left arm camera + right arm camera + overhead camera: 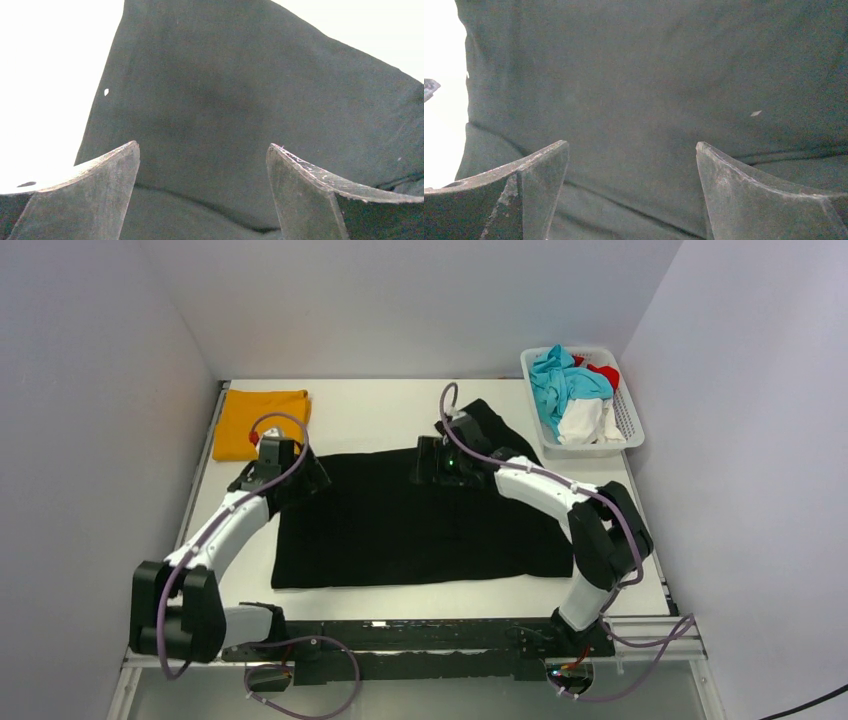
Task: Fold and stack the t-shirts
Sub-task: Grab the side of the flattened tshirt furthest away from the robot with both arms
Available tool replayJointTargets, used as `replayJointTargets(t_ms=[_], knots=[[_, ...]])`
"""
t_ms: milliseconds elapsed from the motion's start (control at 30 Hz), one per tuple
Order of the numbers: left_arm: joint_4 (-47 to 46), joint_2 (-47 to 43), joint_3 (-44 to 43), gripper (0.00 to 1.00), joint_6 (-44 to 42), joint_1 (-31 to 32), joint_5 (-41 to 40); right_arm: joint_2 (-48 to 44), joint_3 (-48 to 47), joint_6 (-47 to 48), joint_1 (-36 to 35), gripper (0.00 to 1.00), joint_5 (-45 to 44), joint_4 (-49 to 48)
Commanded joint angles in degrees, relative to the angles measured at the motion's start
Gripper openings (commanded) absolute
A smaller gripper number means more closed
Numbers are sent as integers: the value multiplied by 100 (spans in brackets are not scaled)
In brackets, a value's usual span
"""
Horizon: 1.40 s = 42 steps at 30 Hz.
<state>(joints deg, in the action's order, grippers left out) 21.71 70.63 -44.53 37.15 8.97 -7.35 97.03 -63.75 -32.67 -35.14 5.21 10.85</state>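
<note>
White table [380,405]: carries everything described; all places below are given relative to the black t-shirt.

Black t-shirt [420,530]: spread flat across the middle of the table, its long edge toward the arm bases, with one part reaching out past its far right corner.

Right arm [560,495]: rises from its base near the shirt's near right corner, bends sharply at the elbow off the right edge, and its white forearm crosses over the shirt to the middle of the far edge.

Left arm [215,540]: elbow folded beyond the shirt's near left corner, forearm slanting up to the far left corner.

White lattice basket [628,420]: well beyond the shirt's far right corner, holding teal, white and red cloth.

Orange-yellow t-shirt [262,423]: folded, lying flat just beyond the shirt's far left corner, apart from it.

Right gripper [425,465]: low over the shirt's far edge; jaws spread wide and empty.

Left gripper [312,478]: at the shirt's far left corner; jaws likewise wide apart, nothing between them.

Wrist views: only these show the separated fingers. In the left wrist view the left gripper [202,147] frames a tapering stretch of black cloth [240,90] with bright table on both sides. In the right wrist view the right gripper [631,145] looks onto black cloth [649,75] filling nearly the whole picture. Whether the fingertips touch the cloth cannot be told.
</note>
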Motion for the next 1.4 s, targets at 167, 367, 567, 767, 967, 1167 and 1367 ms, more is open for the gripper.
replayJointTargets(t_ms=[167, 367, 567, 767, 967, 1167, 1367], knots=[[-392, 1778, -1558, 99, -127, -579, 77, 167, -1348, 441, 1267, 100, -1031, 504], [151, 2892, -2684, 96, -115, -749, -465, -58, -1739, 543, 1677, 100, -1733, 1204], [238, 3423, -3202, 93, -303, -848, -653, -1710, 769, -373, 1583, 100, -985, 341], [-575, 3502, -2708, 87, -488, -1113, -301, -2933, 1332, -854, 1049, 100, -1614, 1108], [-825, 3712, -2683, 82, -634, -1178, 99, -3510, 1278, -1464, 611, 100, -1958, 1763], [-1136, 3977, -2640, 70, -679, -1177, 675, -3798, 1102, -1703, 501, 100, -2343, 1970], [-1147, 4013, -2623, 60, -602, -1178, 1016, -3073, 51, -1317, 493, 100, -2632, 2014]])
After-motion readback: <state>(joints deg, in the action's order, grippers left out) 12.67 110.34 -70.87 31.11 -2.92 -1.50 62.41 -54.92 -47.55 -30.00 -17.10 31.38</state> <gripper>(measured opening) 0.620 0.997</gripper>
